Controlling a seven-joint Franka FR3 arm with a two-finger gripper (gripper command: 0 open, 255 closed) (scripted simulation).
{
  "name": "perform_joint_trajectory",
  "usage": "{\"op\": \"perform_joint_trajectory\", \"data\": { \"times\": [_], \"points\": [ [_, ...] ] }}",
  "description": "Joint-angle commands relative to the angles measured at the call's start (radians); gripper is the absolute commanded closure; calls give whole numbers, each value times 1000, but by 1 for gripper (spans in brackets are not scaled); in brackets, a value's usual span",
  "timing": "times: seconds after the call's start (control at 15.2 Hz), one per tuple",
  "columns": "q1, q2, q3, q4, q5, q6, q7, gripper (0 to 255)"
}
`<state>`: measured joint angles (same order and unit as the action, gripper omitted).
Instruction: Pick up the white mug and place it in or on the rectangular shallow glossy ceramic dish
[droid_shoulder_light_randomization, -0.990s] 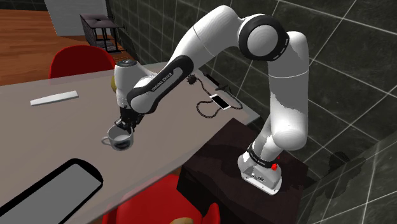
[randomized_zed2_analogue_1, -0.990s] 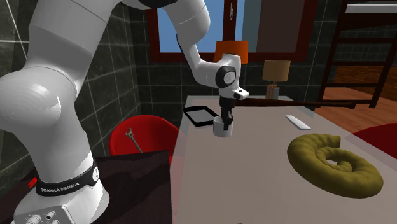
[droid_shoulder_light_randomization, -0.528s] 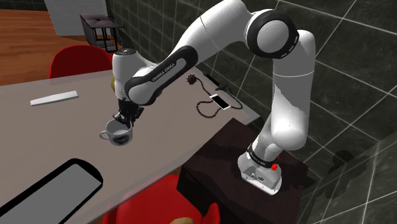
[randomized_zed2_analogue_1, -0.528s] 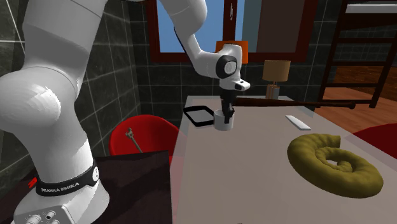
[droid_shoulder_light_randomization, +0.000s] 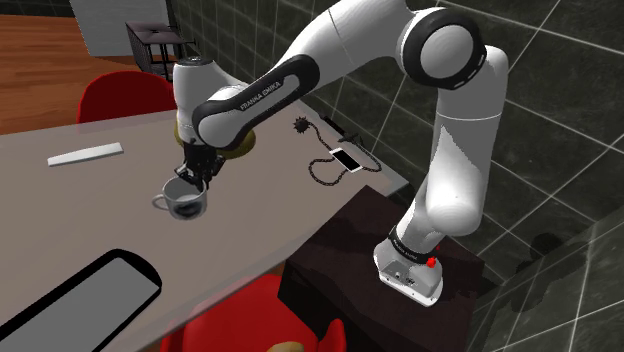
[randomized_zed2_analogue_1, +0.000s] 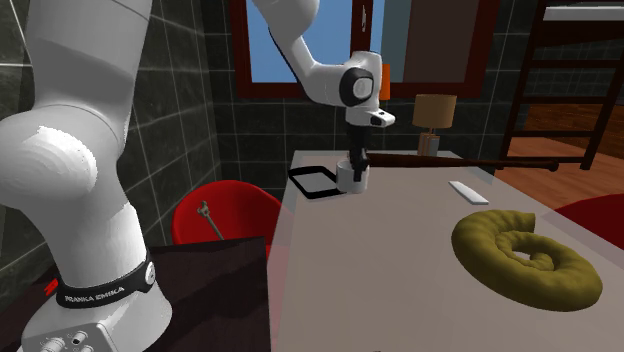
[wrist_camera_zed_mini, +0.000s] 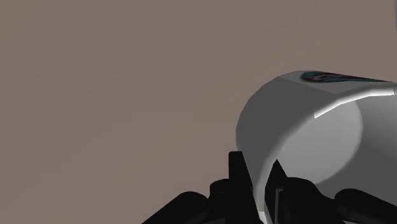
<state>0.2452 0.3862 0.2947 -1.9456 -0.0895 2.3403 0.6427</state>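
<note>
**Above the table, a mug hangs by its rim**

Between the fingers of the black gripper, clamped narrow, sits one wall of the white mug, with one finger outside and the other inside the cup. Directly beneath the gripper the mug hangs with its handle sticking out sideways, apparently clear of the grey-brown table below it.

A pinch on a thin, smooth wall gives little hold. A sharp swing of the arm could let the cup pivot or slide out and drop onto the table.

Farther off, beyond the gripper on the side away from the stand, waits the shallow black-rimmed dish, lying close to the table's edge above a red chair. If the mug is let go too high or over that raised rim, it would likely tip over, or knock the dish towards the edge.
</note>
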Motion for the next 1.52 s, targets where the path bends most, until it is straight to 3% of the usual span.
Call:
{"op": "perform_joint_trajectory", "data": {
  "times": [0.0, 0.07, 0.79, 1.19, 1.45],
  "points": [
    [-3, -19, 4, 3, 7, -22, -4, 255],
    [-4, -27, 5, 6, 10, -32, -5, 255],
    [202, 152, 30, 305, -64, -156, 233, 255],
    [327, 299, 29, 560, -102, -265, 333, 255],
    [421, 432, 22, 800, -124, -369, 383, 255]
  ]
}}
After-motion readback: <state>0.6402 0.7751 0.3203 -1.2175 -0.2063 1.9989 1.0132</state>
